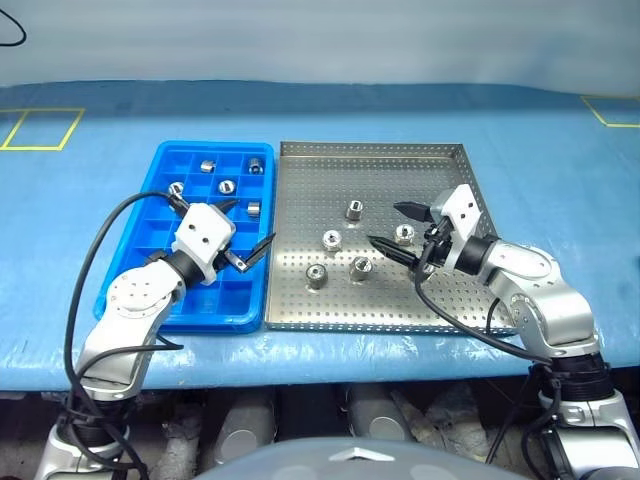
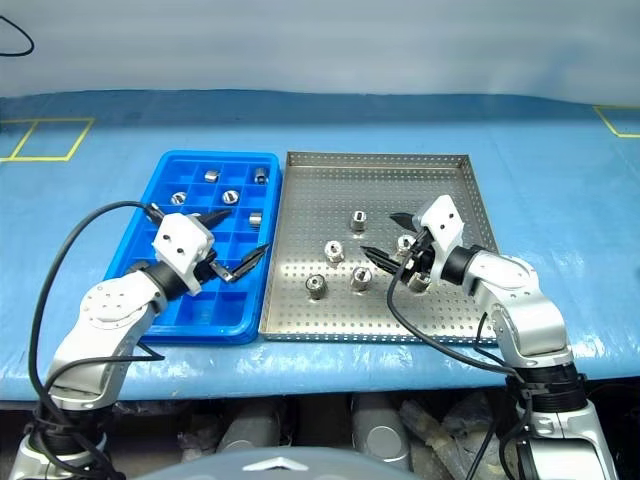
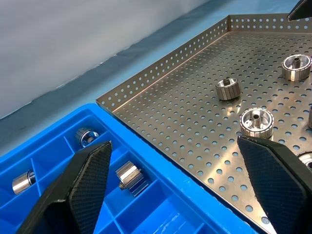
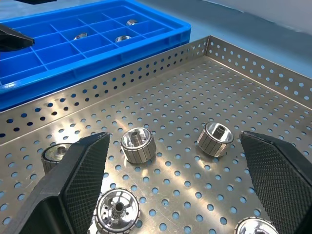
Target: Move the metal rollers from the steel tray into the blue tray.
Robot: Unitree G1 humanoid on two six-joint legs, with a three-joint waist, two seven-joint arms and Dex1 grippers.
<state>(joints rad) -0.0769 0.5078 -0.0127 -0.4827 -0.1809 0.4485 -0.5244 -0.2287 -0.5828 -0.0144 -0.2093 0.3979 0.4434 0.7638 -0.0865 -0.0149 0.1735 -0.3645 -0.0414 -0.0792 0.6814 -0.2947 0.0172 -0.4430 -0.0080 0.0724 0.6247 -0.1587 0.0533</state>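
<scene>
- Blue cloth covers the desk [image 1: 560, 300], with yellow tape squares [image 1: 40, 128] marked near its far corners.
- The blue tray [image 1: 160, 165] lies on the desk to the left, and the steel tray [image 1: 370, 150] sits just beside it on the right, their long edges nearly touching.
- Six metal rollers [image 1: 331, 239] remain on the perforated floor of the steel tray: one farther back [image 1: 354, 210], one near the middle, two toward the front [image 1: 316, 276] [image 1: 361, 267], and two [image 1: 404, 234] close to the right claw.
- Several more rollers rest in the far compartments of the blue tray, among them one [image 1: 208, 166] at the back and one [image 1: 254, 208] near the tray's right wall.
- The left claw [image 1: 245, 230] hangs over the right half of the blue tray, its two black fingers spread wide with nothing between them.
- The right claw [image 1: 392, 228] hangs over the right part of the steel tray, pointing toward the rollers; its fingers are also spread wide and empty, with the nearest roller just beside them.
</scene>
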